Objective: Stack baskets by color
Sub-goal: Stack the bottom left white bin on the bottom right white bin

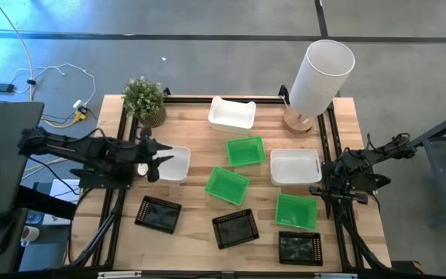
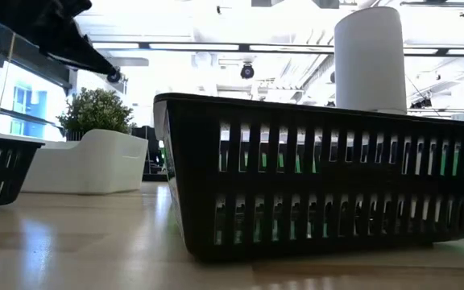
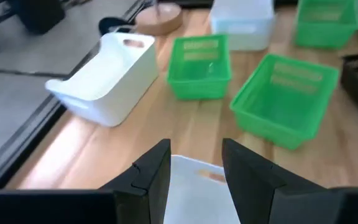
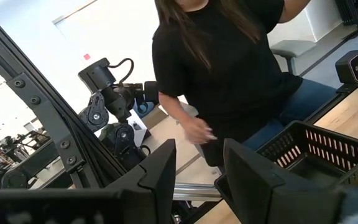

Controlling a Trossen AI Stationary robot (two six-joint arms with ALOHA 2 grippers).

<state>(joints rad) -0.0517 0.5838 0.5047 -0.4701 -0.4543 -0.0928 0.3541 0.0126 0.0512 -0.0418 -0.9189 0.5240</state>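
Observation:
Nine baskets lie apart on the wooden table, each resting on its base. The white ones are at the far middle [image 1: 231, 114], the right [image 1: 295, 167] and the left [image 1: 174, 164]. Three green baskets [image 1: 245, 150] [image 1: 227, 185] [image 1: 296, 211] run across the middle. Three black baskets [image 1: 158, 214] [image 1: 235, 229] [image 1: 300, 248] line the near edge. My left gripper [image 1: 152, 160] hovers open above the left white basket, whose right rim [image 3: 194, 183] shows between its fingers. My right gripper [image 1: 318, 192] waits open at the table's right edge, with nothing between its fingers [image 4: 197, 152].
A potted plant [image 1: 144, 99] stands at the far left corner. A tall white cylinder on a wooden base [image 1: 320, 74] stands at the far right. A person in a black shirt [image 4: 229, 62] is beyond the table in the right wrist view. Black frame rails [image 1: 333, 136] run along both sides.

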